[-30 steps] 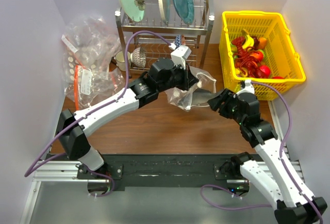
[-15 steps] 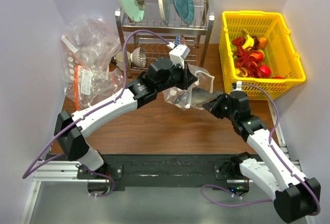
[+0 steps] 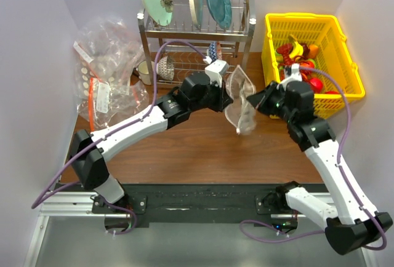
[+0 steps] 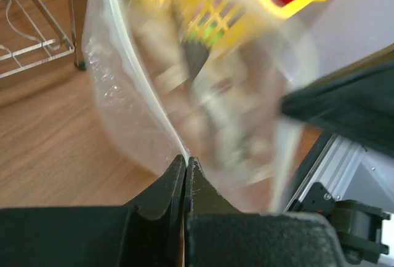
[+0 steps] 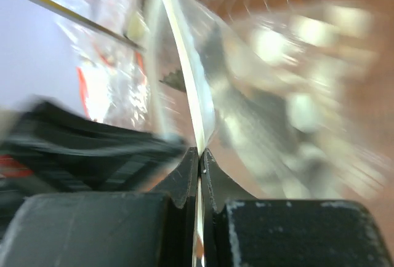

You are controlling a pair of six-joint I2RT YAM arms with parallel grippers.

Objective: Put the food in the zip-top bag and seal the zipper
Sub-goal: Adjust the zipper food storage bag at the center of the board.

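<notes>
Jaws clamped: our left gripper point(image 4: 186, 159) and right gripper point(image 5: 200, 153) pinch the clear white-dotted plastic zip-top bag point(image 3: 242, 110); pulling apart could slip it.

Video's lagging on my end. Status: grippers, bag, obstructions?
Shut on zip-top bag edge: left gripper, right gripper. Bag hangs between them; food in yellow basket. Nothing blocking.

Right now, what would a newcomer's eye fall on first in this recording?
The clear dotted zip-top bag is held up over the middle of the wooden table. It is pinched at its edges by the left gripper and the right gripper, both shut on it. Next comes the bright yellow basket at the right rear, with the colourful toy food inside it.
</notes>
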